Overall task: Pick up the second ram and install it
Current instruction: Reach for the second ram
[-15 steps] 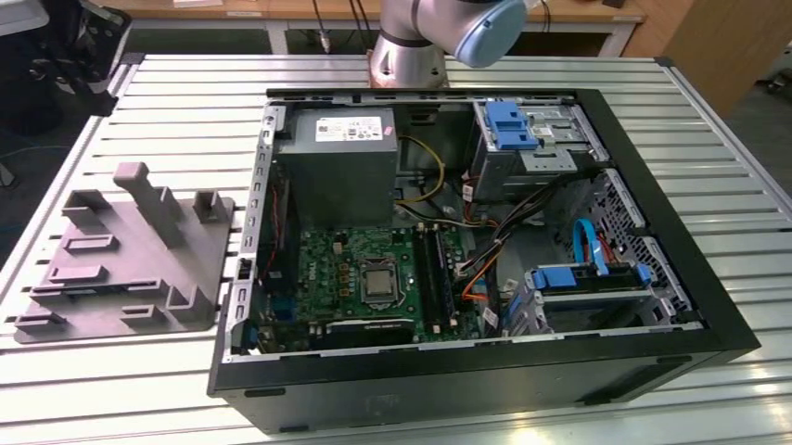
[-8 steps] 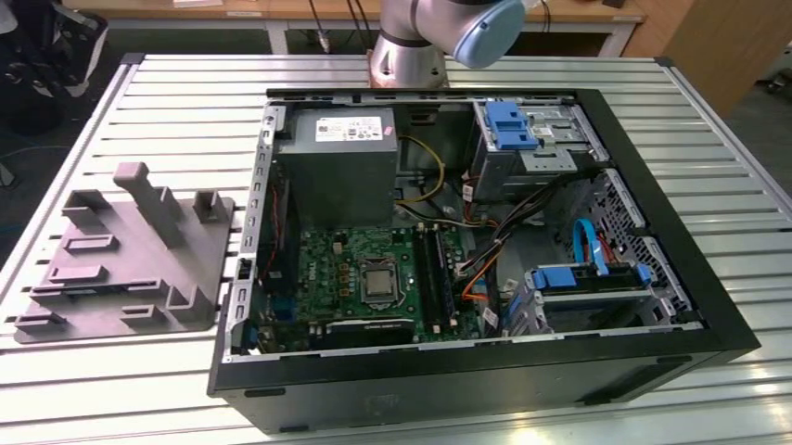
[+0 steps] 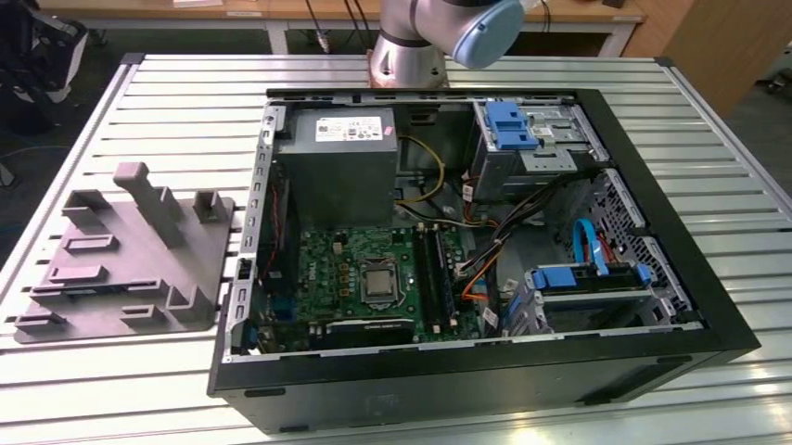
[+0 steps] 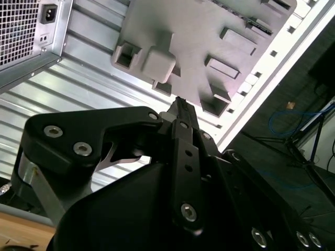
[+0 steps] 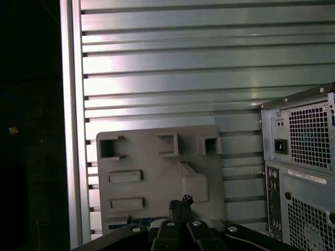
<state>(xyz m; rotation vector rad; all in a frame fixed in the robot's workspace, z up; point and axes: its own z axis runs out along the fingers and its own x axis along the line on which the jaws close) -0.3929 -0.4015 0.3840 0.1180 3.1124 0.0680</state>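
Exterior view first: one open computer case point(image 3: 693, 278) lies on the slatted table point(image 3: 185, 102), and one grey fixture point(image 3: 210, 246) sits just beside it, on the exterior view's left. Inside the case I count one green motherboard point(image 3: 359, 260) and one grey power supply point(image 3: 334, 176). The long black slots point(image 3: 427, 264) run along the board beside the processor socket.

In both wrist views my gripper point(image 4: 180, 107) point(image 5: 181, 201) hangs above the fixture, well apart from the case. Its two fingers point(image 5: 168, 230) come together at the tip, pressed on each other with nothing pinched between them.

In the first wrist view, a thin sliver of blue with a pale patch lies along the fixture's edge nearest my fingertips. I take that to be the second ram point(image 5: 142, 221), though so little of it clears my own tool that I would not swear to it. I make out one such stick on the fixture. The other pockets there look bare.

By my reckoning the job has barely begun. I am over the pick-up place and well above the stick, not touching it. It has not been lifted, carried to the board or seated in a slot.
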